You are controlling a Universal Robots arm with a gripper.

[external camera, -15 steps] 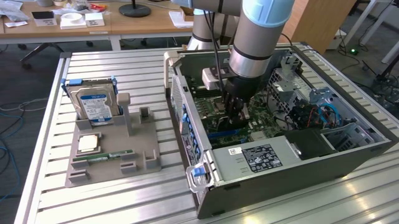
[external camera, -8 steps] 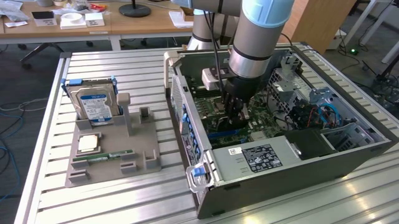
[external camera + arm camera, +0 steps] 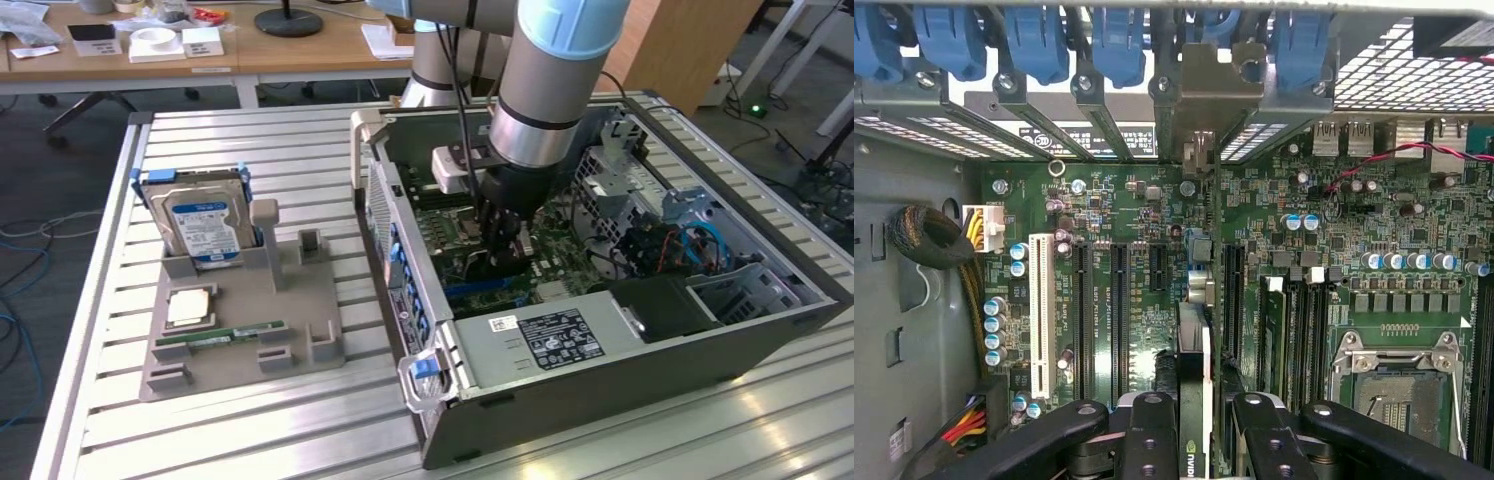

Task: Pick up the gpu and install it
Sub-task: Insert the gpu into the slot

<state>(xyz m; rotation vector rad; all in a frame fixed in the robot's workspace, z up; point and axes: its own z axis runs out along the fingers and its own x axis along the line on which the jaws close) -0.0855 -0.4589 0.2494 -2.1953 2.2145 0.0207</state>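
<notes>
Your pincer [image 3: 1204, 440] is closed partway on the gpu [image 3: 1195, 350], one finger on each face. The card stands on edge between the fingers, inside the case [image 3: 641, 375] and straight under the wrist. Its long axis runs from the pincer toward the case's rear wall, where the bracket [image 3: 1206, 95] meets the row of blue latches [image 3: 1119, 45]. The lower edge lies along the motherboard [image 3: 1134, 210], parallel to the black slots [image 3: 1119, 300] on either side of it. You cannot tell from here whether it is seated in a slot of its own or only rests above one. Judge the line by that parallel: any twist would show as the card crossing a slot.

Starting from the exterior view's left, the tray [image 3: 227, 370] sits well apart from the case, with the hard drive [image 3: 200, 220] upright in it and the RAM stick [image 3: 220, 334] lying flat. Next comes the case, open side up on the slatted table [image 3: 267, 140]. Room inside the case is narrow. The slots are just beside the card, the CPU socket [image 3: 1399, 385] is further off, and cables [image 3: 694, 245] crowd the case's end on the exterior view's right.
</notes>
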